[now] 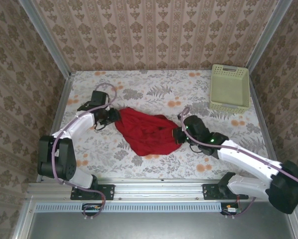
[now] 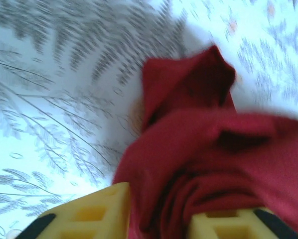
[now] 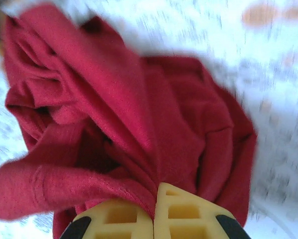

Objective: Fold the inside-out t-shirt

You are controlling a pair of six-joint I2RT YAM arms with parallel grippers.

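Top external view: the inside-out t-shirt (image 1: 149, 133) is seen bunched in a red heap on the counter (image 1: 139, 92), with the left end effector (image 1: 112, 117) at its left edge and the right end effector (image 1: 178, 134) at its right edge. Through the wrist views, the left fingers are found parted with cloth gathered between them, while the right fingers are closed, pinching a fold of the shirt.

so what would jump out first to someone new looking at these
The bright red t-shirt, bunched in a heap at the centre. The left gripper and right gripper meet it from either side, the right shut on a fold. A pale green basket sits at the far right corner.
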